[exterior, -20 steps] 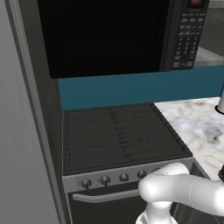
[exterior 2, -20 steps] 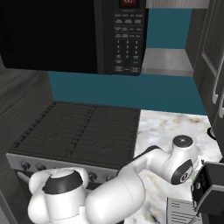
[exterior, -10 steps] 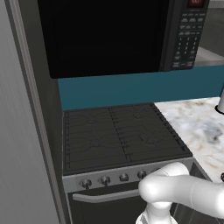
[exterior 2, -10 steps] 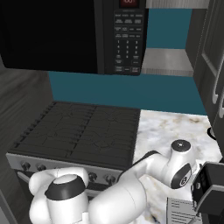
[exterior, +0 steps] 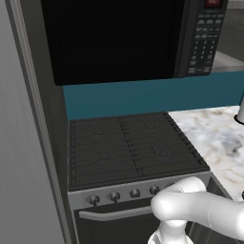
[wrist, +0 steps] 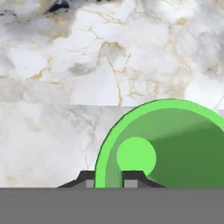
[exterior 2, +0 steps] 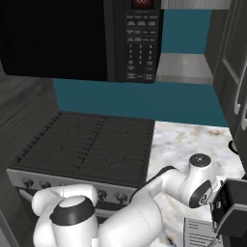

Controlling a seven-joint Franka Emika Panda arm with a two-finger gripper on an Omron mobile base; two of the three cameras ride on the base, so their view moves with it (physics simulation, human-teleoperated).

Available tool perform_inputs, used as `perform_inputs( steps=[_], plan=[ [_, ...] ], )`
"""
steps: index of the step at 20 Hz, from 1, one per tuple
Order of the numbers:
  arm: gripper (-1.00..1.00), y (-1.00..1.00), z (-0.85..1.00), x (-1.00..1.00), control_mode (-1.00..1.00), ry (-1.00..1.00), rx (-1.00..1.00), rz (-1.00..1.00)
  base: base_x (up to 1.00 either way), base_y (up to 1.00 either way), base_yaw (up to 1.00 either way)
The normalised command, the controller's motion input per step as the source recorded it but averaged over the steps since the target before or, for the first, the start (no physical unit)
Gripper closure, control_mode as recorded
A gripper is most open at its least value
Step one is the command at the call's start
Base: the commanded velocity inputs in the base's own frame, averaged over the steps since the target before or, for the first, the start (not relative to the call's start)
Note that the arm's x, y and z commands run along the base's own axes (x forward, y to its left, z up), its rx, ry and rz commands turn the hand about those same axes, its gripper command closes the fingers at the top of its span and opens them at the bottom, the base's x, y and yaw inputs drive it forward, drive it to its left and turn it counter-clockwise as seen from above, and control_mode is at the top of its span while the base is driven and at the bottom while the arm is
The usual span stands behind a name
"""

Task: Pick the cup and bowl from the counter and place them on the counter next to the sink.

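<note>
Fingertips (wrist: 95, 183) of the gripper (wrist: 111, 179) straddle the near wall of one green cup (wrist: 175, 144) standing upright on the marble counter (wrist: 65, 87), one tip outside and one inside its mouth, jaws drawn narrow on that rim, so the lift goes straight up.

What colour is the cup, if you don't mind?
Bright green cup, seen best in the hand view.

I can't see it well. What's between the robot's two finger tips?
In the hand view, the green cup's rim wall sits between the jaws: one finger tip is outside the wall, the other inside. White marble counter lies around it.
</note>
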Motion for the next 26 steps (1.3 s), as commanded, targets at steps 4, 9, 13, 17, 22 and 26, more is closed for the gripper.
perform_inputs(
  steps=[4,9,13,17,22,26],
  plan=[
    [1.00,0.00,0.00,0.00,-1.00,0.00,0.00,0.00,0.00,0.00,0.00],
    [1.00,0.41,0.18,0.02,-1.00,0.00,0.00,0.00,0.00,0.00,0.00],
    [1.00,0.58,0.37,0.03,-1.00,0.00,0.00,0.00,0.00,0.00,0.00],
    [1.00,0.64,0.50,0.12,-1.00,0.00,0.00,0.00,0.00,0.00,0.00],
    [1.00,0.79,0.58,0.00,-1.00,0.00,0.00,0.00,0.00,0.00,0.00],
    [1.00,0.77,0.60,0.00,-1.00,0.00,0.00,0.00,0.00,0.00,0.00]
  ],
)
